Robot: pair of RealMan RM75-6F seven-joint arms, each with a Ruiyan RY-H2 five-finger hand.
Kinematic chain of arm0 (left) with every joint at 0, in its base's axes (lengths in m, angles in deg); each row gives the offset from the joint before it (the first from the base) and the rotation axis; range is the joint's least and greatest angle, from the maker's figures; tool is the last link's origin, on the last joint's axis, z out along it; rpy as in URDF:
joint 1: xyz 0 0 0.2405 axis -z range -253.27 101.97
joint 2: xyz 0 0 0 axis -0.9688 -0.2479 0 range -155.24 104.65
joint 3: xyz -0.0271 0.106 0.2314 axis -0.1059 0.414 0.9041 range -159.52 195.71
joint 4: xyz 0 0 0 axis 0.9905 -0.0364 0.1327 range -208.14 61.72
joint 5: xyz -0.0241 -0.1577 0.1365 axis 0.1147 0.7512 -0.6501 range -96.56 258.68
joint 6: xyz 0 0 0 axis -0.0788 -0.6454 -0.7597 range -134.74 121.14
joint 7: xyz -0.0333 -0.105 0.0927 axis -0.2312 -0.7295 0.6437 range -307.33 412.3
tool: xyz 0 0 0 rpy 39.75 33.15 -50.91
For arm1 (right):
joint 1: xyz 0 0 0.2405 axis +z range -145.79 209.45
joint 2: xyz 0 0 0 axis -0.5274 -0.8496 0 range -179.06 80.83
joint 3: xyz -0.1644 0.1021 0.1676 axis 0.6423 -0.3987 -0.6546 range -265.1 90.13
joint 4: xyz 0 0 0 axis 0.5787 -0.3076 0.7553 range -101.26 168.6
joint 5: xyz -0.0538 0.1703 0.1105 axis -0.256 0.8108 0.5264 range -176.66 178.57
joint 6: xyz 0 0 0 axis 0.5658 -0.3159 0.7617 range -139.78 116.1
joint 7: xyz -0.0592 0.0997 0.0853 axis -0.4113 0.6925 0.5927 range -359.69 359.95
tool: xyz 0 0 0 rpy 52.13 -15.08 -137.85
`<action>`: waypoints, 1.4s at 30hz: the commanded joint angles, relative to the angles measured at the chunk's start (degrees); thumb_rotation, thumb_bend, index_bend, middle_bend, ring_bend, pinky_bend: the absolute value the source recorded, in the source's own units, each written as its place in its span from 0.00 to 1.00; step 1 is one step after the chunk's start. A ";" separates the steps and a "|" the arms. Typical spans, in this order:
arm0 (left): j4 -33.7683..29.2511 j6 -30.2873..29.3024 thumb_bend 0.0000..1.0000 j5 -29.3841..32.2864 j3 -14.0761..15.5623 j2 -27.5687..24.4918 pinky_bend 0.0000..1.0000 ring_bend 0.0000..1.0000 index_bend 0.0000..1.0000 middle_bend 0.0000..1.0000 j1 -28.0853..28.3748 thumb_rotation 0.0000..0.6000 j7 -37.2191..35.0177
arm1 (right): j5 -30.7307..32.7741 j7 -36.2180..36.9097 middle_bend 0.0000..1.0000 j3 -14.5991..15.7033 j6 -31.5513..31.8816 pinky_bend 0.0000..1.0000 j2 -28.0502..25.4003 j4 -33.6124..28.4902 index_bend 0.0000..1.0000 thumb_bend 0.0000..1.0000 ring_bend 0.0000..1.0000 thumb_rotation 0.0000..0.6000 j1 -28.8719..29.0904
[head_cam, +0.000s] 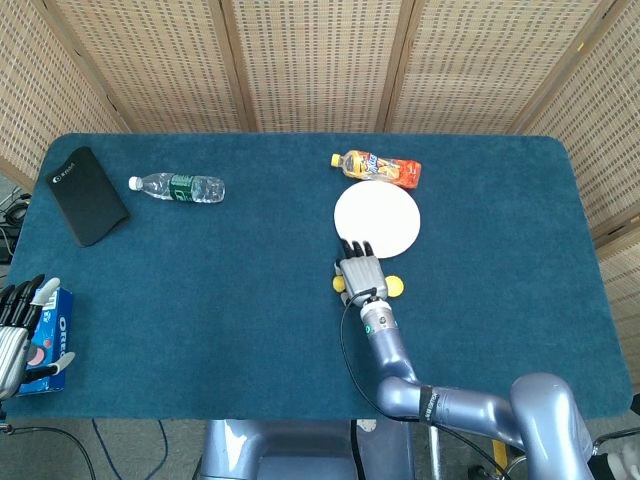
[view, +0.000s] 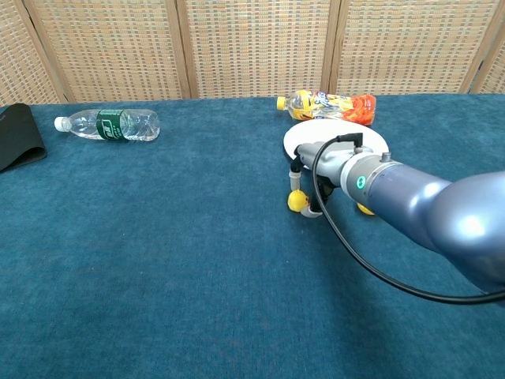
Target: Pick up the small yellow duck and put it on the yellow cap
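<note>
The small yellow duck (head_cam: 340, 285) (view: 297, 200) is low over the blue cloth, just left of my right hand (head_cam: 361, 274) (view: 323, 162). In the chest view one fingertip (view: 295, 182) presses on the duck from above and another (view: 313, 210) touches its right side, so the hand pinches it. The yellow cap (head_cam: 396, 287) (view: 364, 208) lies flat right of the hand and is partly hidden by it. My left hand (head_cam: 14, 325) hangs at the table's near left corner with fingers spread, holding nothing.
A white plate (head_cam: 377, 218) (view: 339, 136) lies just beyond the right hand, with an orange juice bottle (head_cam: 380, 167) behind it. A water bottle (head_cam: 177, 187) and a black case (head_cam: 88, 195) lie far left. A blue Oreo box (head_cam: 52, 342) sits by the left hand.
</note>
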 commanded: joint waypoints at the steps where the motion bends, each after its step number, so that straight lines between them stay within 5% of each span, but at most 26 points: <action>1: -0.03 -0.03 0.12 0.00 -0.03 -0.01 0.00 0.00 0.00 0.00 -0.01 1.00 0.03 | -0.08 0.17 0.00 0.09 -0.28 0.00 0.16 0.35 0.41 0.30 0.00 1.00 0.20; 12: 0.08 0.71 0.12 0.25 0.07 -0.01 0.00 0.00 0.00 0.00 0.17 1.00 -0.11 | 0.38 -0.11 0.02 -0.14 -0.37 0.00 -0.18 0.48 0.48 0.30 0.00 1.00 0.92; 24: -0.07 0.28 0.12 -0.13 0.20 0.02 0.00 0.00 0.00 0.00 0.00 1.00 0.15 | -1.27 -0.62 0.02 -0.50 4.91 0.00 -6.39 -8.30 0.48 0.30 0.00 1.00 -0.76; 42: -1.75 -2.35 0.13 -2.63 0.89 -0.13 0.00 0.00 0.00 0.00 -0.91 1.00 2.89 | -5.70 5.83 0.02 4.90 9.10 0.00 -16.45 -19.90 0.48 0.29 0.00 1.00 -9.39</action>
